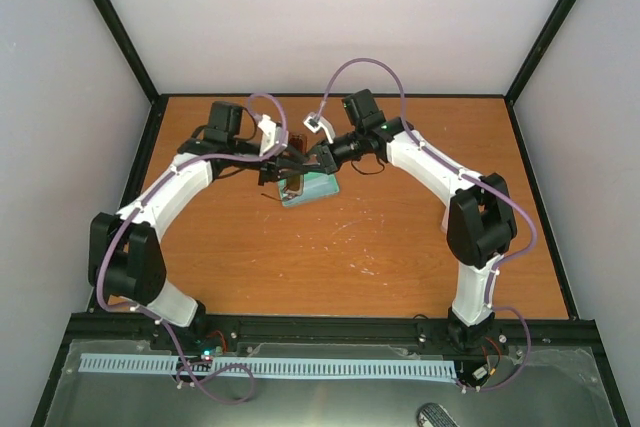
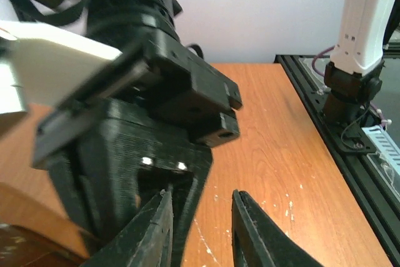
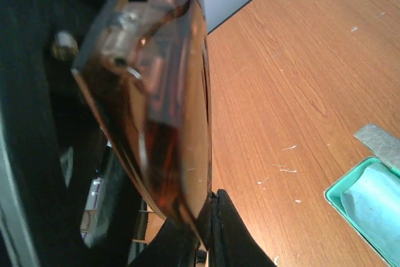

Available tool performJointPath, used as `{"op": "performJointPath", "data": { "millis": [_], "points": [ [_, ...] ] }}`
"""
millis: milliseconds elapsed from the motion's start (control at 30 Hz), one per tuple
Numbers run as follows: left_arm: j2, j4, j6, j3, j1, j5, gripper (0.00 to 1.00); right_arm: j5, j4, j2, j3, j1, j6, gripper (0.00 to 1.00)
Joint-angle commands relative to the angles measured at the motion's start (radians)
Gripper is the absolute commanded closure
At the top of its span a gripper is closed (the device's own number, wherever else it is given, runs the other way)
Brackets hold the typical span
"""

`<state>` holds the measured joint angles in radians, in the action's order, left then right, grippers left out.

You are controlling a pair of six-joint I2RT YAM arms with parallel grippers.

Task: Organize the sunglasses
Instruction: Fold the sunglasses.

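Observation:
The sunglasses (image 3: pixel 169 129) have an amber-brown tinted lens that fills the left of the right wrist view. My right gripper (image 3: pixel 211 217) is shut on the lower rim of that lens. From above, the sunglasses (image 1: pixel 293 181) hang between both grippers over the middle back of the table. My right gripper (image 1: pixel 318 157) holds them from the right. My left gripper (image 1: pixel 285 162) is close on their left side. In the left wrist view my left gripper (image 2: pixel 201 207) shows a narrow gap with only bare table in it. The right arm's black wrist (image 2: pixel 144 104) looms just ahead.
A teal open case (image 1: pixel 318 191) with a light blue cloth (image 3: pixel 375 195) lies on the table just under the sunglasses. A grey flat piece (image 3: pixel 379 139) lies beside the case. The right arm's base (image 2: pixel 347 95) stands on the black rail at the near edge.

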<state>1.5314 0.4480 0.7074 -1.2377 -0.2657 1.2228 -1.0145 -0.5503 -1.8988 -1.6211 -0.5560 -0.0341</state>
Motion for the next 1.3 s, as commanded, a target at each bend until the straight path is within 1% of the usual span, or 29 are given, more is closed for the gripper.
{"op": "performJointPath", "data": {
  "millis": [0, 67, 133, 233, 300, 333, 367, 400, 533, 633, 767, 867, 1033, 1100, 1200, 1267],
  "points": [
    [0.021, -0.056, 0.034, 0.034, -0.030, -0.077, 0.74, -0.062, -0.010, 0.047, -0.014, 0.002, -0.027, 0.97],
    [0.033, -0.051, 0.041, 0.026, -0.030, -0.113, 0.75, -0.044, -0.012, 0.066, 0.001, 0.004, -0.030, 0.97],
    [0.032, -0.068, 0.027, 0.012, -0.027, -0.179, 0.79, 0.014, -0.013, 0.073, 0.016, 0.008, -0.019, 0.97],
    [-0.010, -0.171, -0.049, 0.013, 0.016, -0.210, 0.79, 0.042, -0.011, 0.059, 0.045, 0.036, 0.012, 0.97],
    [-0.001, -0.186, -0.115, -0.031, 0.056, -0.220, 0.79, 0.052, -0.013, 0.045, 0.073, 0.068, 0.019, 0.97],
    [0.003, -0.213, -0.176, -0.045, 0.075, -0.247, 0.87, 0.067, -0.019, 0.039, 0.081, 0.081, 0.024, 0.97],
    [0.000, -0.233, -0.215, -0.059, 0.088, -0.283, 0.98, 0.084, -0.031, 0.031, 0.083, 0.097, 0.025, 0.97],
    [-0.008, -0.220, -0.210, -0.070, 0.099, -0.298, 0.99, 0.101, -0.035, 0.021, 0.086, 0.114, 0.031, 0.97],
    [-0.075, -0.042, -0.013, -0.081, 0.105, -0.277, 0.99, 0.108, 0.053, 0.001, 0.093, 0.175, 0.153, 0.97],
    [-0.119, 0.042, 0.055, -0.038, 0.105, -0.229, 0.99, 0.096, 0.136, -0.017, 0.071, 0.190, 0.254, 0.97],
    [-0.170, 0.102, 0.106, 0.043, 0.103, -0.167, 0.99, 0.092, 0.182, -0.062, 0.002, 0.191, 0.346, 0.97],
    [-0.197, 0.117, 0.135, 0.111, 0.096, -0.157, 0.99, 0.085, 0.210, -0.082, -0.032, 0.191, 0.383, 0.97],
    [-0.217, 0.125, 0.163, 0.180, 0.091, -0.135, 0.99, 0.076, 0.202, -0.097, -0.081, 0.190, 0.398, 0.97],
    [-0.208, 0.110, 0.150, 0.185, 0.084, -0.113, 0.99, 0.051, 0.205, -0.094, -0.075, 0.181, 0.403, 0.97],
    [-0.174, 0.072, 0.113, 0.160, 0.072, -0.061, 0.98, 0.057, 0.167, -0.079, -0.065, 0.148, 0.365, 0.97],
    [-0.144, 0.033, 0.077, 0.136, 0.056, -0.035, 0.98, 0.063, 0.170, -0.064, -0.036, 0.129, 0.358, 0.97]
  ]
}}
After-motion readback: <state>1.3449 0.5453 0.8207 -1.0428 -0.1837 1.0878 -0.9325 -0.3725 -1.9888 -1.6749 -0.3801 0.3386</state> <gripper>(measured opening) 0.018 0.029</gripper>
